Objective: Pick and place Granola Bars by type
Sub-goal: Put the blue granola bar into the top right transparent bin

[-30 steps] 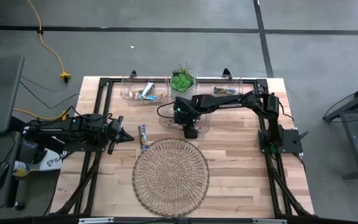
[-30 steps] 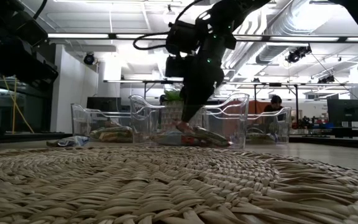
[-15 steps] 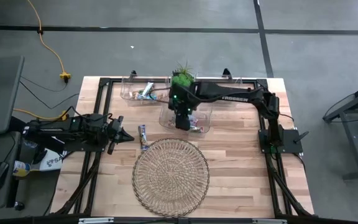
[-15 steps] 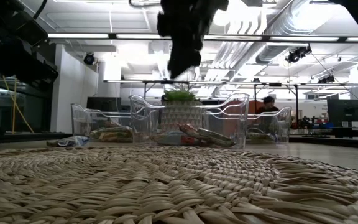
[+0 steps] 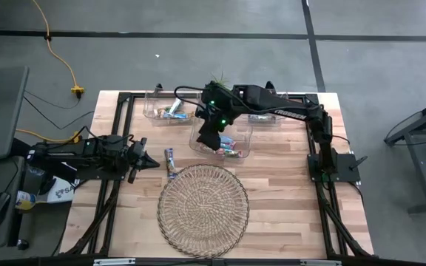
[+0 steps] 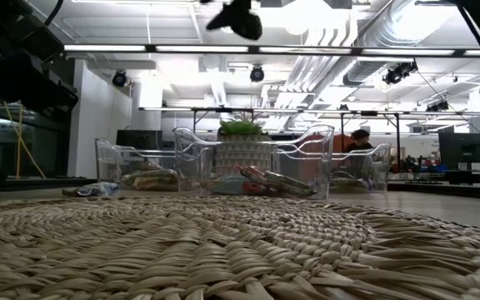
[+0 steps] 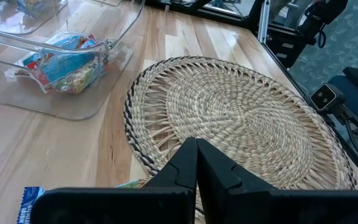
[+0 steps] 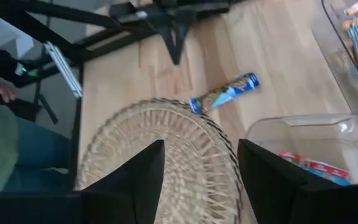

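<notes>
One blue granola bar [image 5: 170,162] lies flat on the table beside the wicker tray's left rim, and shows in the right wrist view [image 8: 225,93] and the left wrist view [image 7: 33,199]. Red and blue bars [image 5: 228,148] lie in the middle clear bin [image 8: 309,165], and more bars [image 5: 172,111] lie in the left bin. My right gripper [image 5: 209,137] hangs open above the middle bin's left part, high in the low view [image 6: 236,17], holding nothing. My left gripper [image 5: 145,159] is shut, left of the loose blue bar, with its tips [image 7: 196,168] pointing at the tray.
The round wicker tray [image 5: 203,210] fills the table's near middle. Three clear bins stand in a row along the far side, with a potted plant [image 5: 217,92] behind the middle one. My right arm [image 5: 279,114] stretches over the right bin. Bare wood lies to the tray's right.
My right gripper has risen out of the middle bin, where it reached down a second ago, and has swung toward the table's left and far side. The bars in that bin lie still. My left arm has kept still.
</notes>
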